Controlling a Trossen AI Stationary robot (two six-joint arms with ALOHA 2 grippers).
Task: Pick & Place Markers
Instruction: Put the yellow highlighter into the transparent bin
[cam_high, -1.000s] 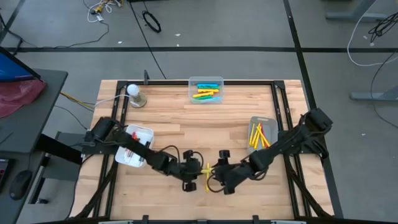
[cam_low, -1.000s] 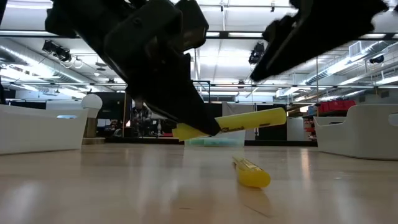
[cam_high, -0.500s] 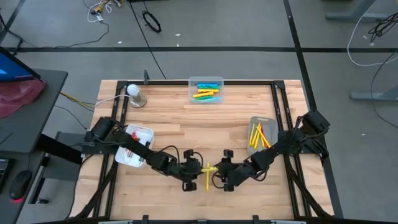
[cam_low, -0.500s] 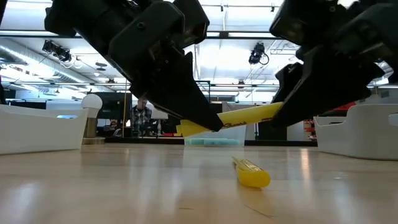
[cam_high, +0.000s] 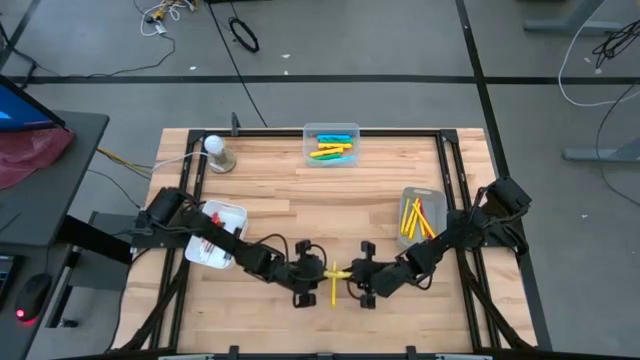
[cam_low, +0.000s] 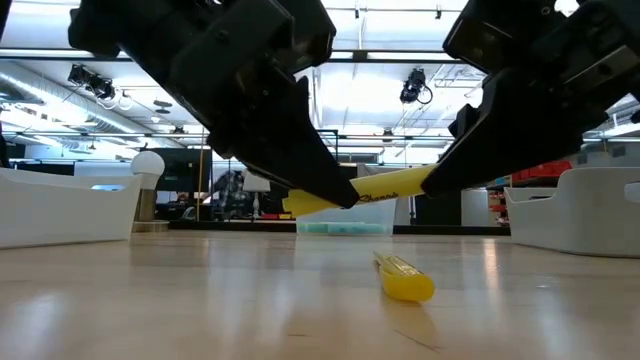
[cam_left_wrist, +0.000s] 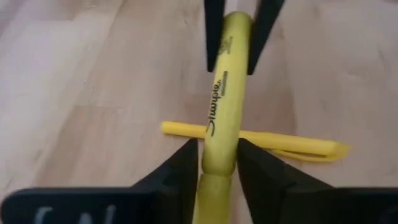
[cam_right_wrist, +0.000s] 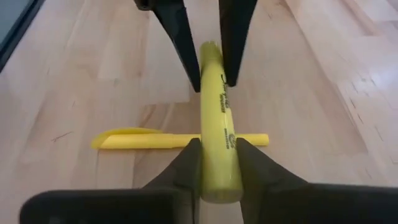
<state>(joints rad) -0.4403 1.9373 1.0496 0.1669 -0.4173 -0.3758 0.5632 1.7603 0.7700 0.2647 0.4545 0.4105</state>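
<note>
A chunky yellow marker (cam_low: 385, 186) hangs just above the table between my two grippers, near the table's front middle (cam_high: 336, 271). My left gripper (cam_left_wrist: 217, 146) is shut on its left part and my right gripper (cam_right_wrist: 217, 143) on its right end. In the low view the left gripper (cam_low: 340, 195) comes in from the left and the right gripper (cam_low: 435, 183) from the right. Below them a slim yellow marker (cam_low: 405, 278) lies flat on the wood, crosswise under the held one (cam_left_wrist: 280, 142). My left gripper pinches the chunky marker between its two fingers (cam_left_wrist: 186, 165) near its left end (cam_left_wrist: 219, 155); a short stub (cam_low: 300, 206) sticks out behind. It slants down from the table's left, roughly in line with the marker. The marker is clear of the table. My right gripper pinches the marker's right end (cam_right_wrist: 219, 155) between its two fingers (cam_right_wrist: 245, 162). It slants down from the table's right, roughly in line with the marker. The marker tilts slightly up toward this end, above the slim marker.
A clear bin (cam_high: 331, 143) with blue, green and yellow markers stands at the far middle. A grey tray (cam_high: 420, 212) with slim yellow and red markers sits at the right, a white tray (cam_high: 215, 235) at the left. A white lamp ball (cam_high: 214, 146) stands far left.
My right gripper has sunk toward the chunky marker, rolled a little, and shut on its right end. The marker has stayed where it was, held in the air.
</note>
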